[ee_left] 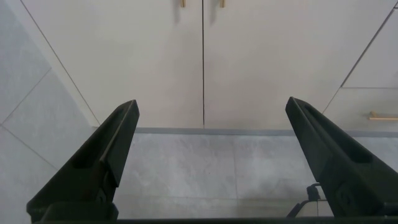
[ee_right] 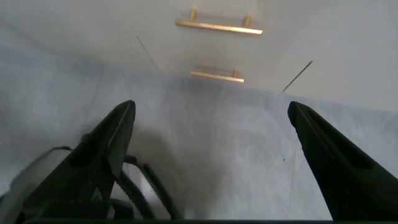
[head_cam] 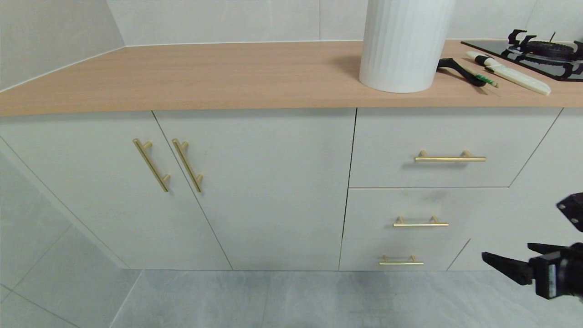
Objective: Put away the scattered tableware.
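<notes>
On the wooden countertop (head_cam: 205,77), at the right, lie a black-handled utensil (head_cam: 459,69), a thin green-tipped piece (head_cam: 486,80) and a white knife (head_cam: 512,74). A tall white ribbed container (head_cam: 403,45) stands just left of them. My right gripper (head_cam: 508,251) hangs low at the lower right, in front of the drawers, open and holding nothing. From its own wrist view the right gripper (ee_right: 211,107) faces the floor below two gold drawer handles (ee_right: 217,26). My left gripper (ee_left: 210,104) is open and holding nothing, low above the floor, facing the cabinet doors (ee_left: 203,62).
A black gas hob (head_cam: 542,50) sits at the counter's far right. Below the counter are two doors with gold handles (head_cam: 168,164) and three drawers with gold handles (head_cam: 450,158), (head_cam: 420,223), (head_cam: 401,262), all shut. Grey tiled floor (head_cam: 273,300) lies in front.
</notes>
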